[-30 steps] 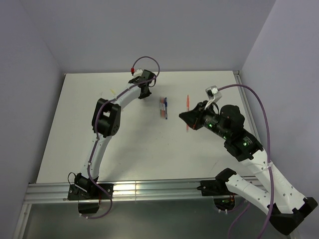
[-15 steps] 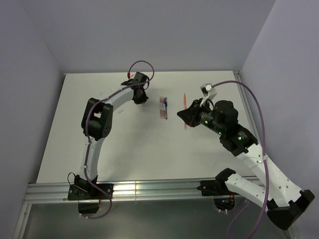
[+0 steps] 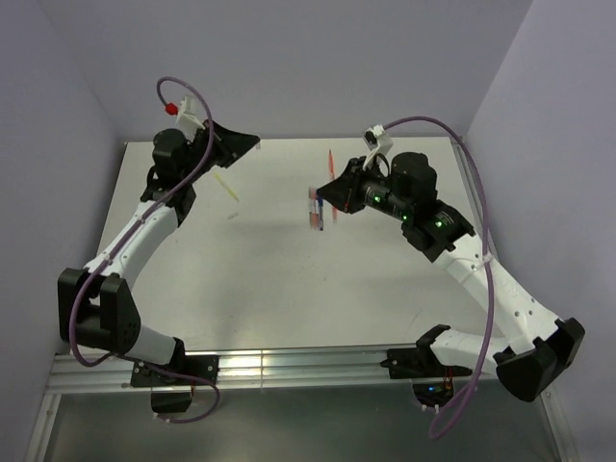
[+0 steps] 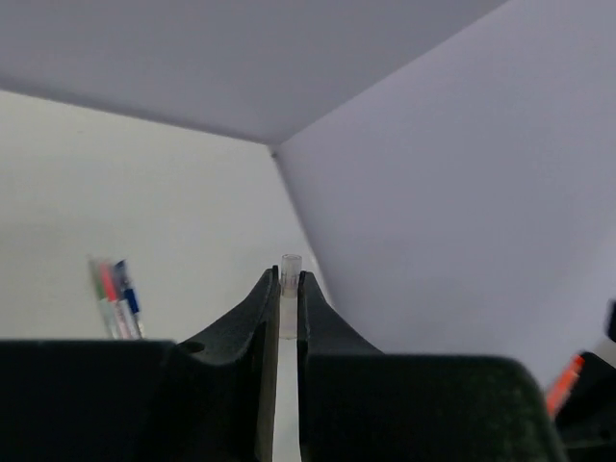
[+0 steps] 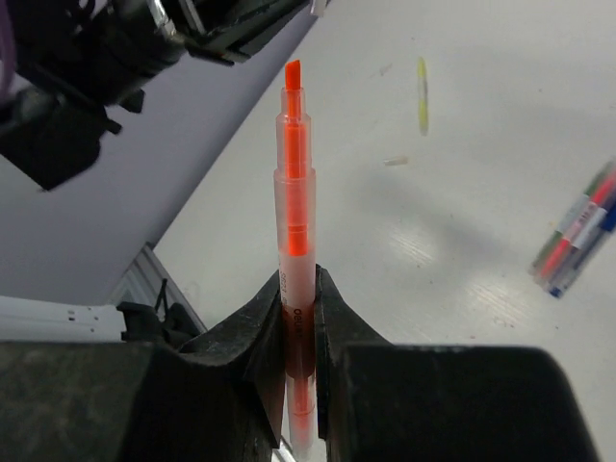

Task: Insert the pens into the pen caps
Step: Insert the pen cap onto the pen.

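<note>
Orange and uncapped, one pen [image 5: 295, 192] stood pinched between the right jaws, which were closed to a narrow slot on its lower barrel, with the bare tip pointing away from them. A second earlier that pen had been high over the right side of the worktop [image 3: 269, 279]. It had since been carried leftward, ending just beside the bundle of pens [image 3: 315, 207], which had not moved. Beyond them the yellow pen [image 3: 229, 186] lay alone.

Farthest back, the left arm [image 3: 144, 226] had changed most. From reaching down at the far middle of the worktop, it had swung high toward the far left corner. The left jaws, almost shut, gripped a small clear pen cap [image 4: 290, 279] whose open end poked past their tips.

Both picks looked finished, by my judgement. Pen tip and cap pointed roughly at right angles to each other and stood well apart, so lining them up and pushing home remained.
</note>
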You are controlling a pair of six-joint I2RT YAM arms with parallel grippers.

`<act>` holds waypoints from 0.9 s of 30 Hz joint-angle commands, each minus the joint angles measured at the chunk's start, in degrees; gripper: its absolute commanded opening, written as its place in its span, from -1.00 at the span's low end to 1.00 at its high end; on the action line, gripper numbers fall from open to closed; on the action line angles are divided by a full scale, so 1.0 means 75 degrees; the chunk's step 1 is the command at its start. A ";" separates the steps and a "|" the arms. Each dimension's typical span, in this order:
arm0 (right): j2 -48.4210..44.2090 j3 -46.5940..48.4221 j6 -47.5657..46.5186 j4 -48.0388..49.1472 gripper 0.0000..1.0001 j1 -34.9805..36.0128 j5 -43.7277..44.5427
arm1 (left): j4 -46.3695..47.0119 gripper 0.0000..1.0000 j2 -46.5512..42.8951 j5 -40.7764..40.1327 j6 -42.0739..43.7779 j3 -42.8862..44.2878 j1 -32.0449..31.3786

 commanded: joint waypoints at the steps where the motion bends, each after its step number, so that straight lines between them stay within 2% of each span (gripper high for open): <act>1: 0.0470 0.0692 0.0410 0.0655 -1.00 -0.0026 -0.0763 | 0.3035 -1.00 -0.0274 0.1293 -0.1317 -0.1125 0.0106; 2: 0.0750 0.0810 0.0493 0.0726 -1.00 -0.0026 -0.0904 | 0.4259 -1.00 -0.0345 0.1317 -0.1957 -0.1394 0.0106; 4: 0.1021 0.1009 0.0680 0.0995 -1.00 -0.0003 -0.1231 | 0.5648 -1.00 -0.0369 0.1352 -0.2745 -0.2086 0.0106; 5: 0.1184 0.0987 0.0751 0.1112 -1.00 0.0009 -0.1291 | 0.6722 -1.00 -0.0346 0.1364 -0.3283 -0.2274 0.0106; 6: 0.1256 0.0813 0.0844 0.1508 -1.00 0.0056 -0.1361 | 0.6953 -1.00 -0.0334 0.1375 -0.3427 -0.2531 0.0106; 10: 0.1607 0.0237 0.1407 0.2565 -1.00 0.0289 -0.1924 | 0.7341 -1.00 -0.0626 0.1141 -0.3499 -0.3072 0.0106; 14: 0.1538 -0.0161 0.1150 0.2742 -1.00 0.0607 -0.1737 | 0.7307 -1.00 -0.0744 0.1246 -0.3289 -0.3061 0.0059; 22: 0.1725 -0.0173 0.1138 0.2905 -1.00 0.0958 -0.2100 | 0.8559 -0.99 -0.0334 0.1223 -0.3908 -0.3295 -0.0198; 27: 0.1784 -0.0185 0.1069 0.2860 -1.00 0.1110 -0.2077 | 0.8795 -1.00 -0.0369 0.1141 -0.3886 -0.3401 -0.0480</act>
